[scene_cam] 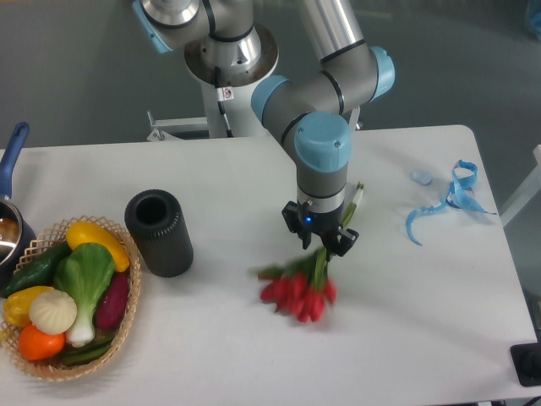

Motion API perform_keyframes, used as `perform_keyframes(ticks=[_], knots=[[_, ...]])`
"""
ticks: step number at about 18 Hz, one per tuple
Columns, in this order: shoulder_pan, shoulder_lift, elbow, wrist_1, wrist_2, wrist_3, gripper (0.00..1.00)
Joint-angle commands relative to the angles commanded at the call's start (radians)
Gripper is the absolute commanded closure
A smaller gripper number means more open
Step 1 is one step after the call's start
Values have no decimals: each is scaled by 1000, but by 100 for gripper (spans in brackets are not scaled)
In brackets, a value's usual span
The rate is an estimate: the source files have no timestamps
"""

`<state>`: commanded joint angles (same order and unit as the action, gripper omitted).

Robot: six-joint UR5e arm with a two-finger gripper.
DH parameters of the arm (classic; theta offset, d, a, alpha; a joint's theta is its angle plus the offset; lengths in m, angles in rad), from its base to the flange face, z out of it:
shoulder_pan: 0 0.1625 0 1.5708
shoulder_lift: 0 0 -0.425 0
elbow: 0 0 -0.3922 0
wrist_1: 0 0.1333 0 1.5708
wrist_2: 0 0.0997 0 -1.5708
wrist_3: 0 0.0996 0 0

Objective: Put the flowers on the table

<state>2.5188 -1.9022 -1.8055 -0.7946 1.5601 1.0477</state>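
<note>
A bunch of red flowers (299,293) with green stems (319,264) lies near the middle of the white table (228,178), its heads pointing toward the front. The heads look blurred. The stems run up between the fingers and come out behind them, toward the back right. My gripper (319,238) points straight down over the stems. Its black fingers stand well apart on either side of them, so it is open and does not clamp them.
A black cylindrical vase (159,233) stands upright left of the flowers. A wicker basket of vegetables (72,296) sits at the front left, with a blue-handled pot (10,211) behind it. A blue ribbon (448,199) lies at the right.
</note>
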Motion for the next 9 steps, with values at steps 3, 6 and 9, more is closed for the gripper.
perform_keyframes(ticks=[3,6,9], knots=[[5,28,-34,9,-5,5,0],[14,54,-61,11,-3,26,0],[44,65,-77,11,-5,60,0]])
